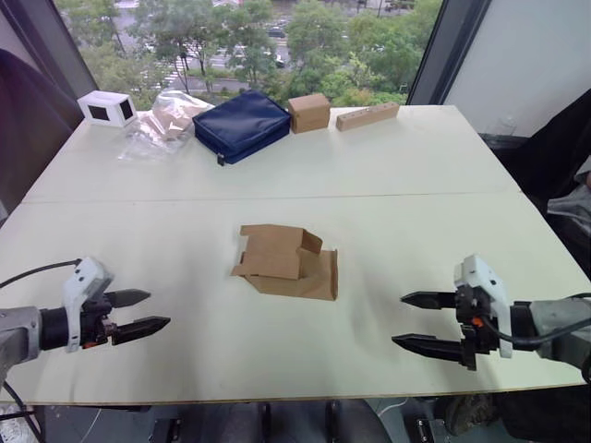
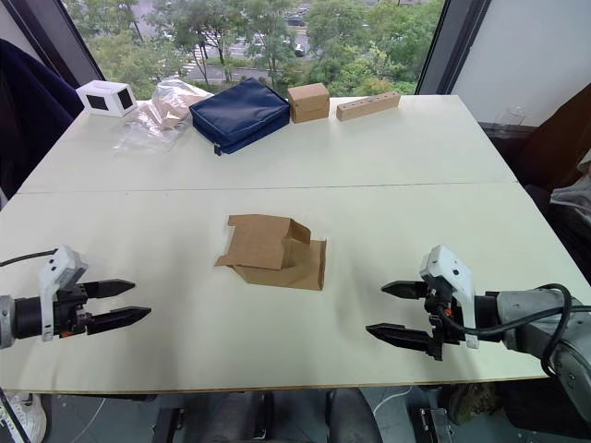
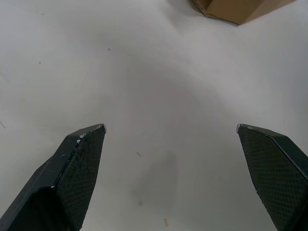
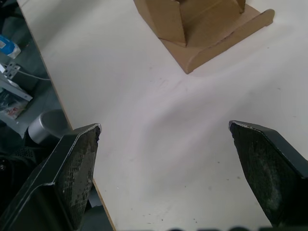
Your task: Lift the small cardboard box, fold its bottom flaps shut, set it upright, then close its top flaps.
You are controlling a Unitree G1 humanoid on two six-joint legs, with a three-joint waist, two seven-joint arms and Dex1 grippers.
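Observation:
The small cardboard box (image 1: 287, 262) lies partly folded up in the middle of the table, plain brown, with its flaps (image 1: 310, 242) spread loose at the ends; I cannot tell bottom flaps from top flaps. My left gripper (image 1: 138, 313) hovers open near the table's front left, well away from the box. At the front right my right gripper (image 1: 416, 322) is open too, empty, pointing toward the box. A corner of the box (image 3: 240, 9) appears in the left wrist view, and its near end (image 4: 202, 29) in the right wrist view.
Along the far edge of the white table (image 1: 388, 175) stand a white device (image 1: 107, 107), a clear plastic bag (image 1: 164, 120), a navy pouch (image 1: 242, 125), a small closed brown box (image 1: 308, 113) and a wooden block (image 1: 367, 115). Windows lie beyond.

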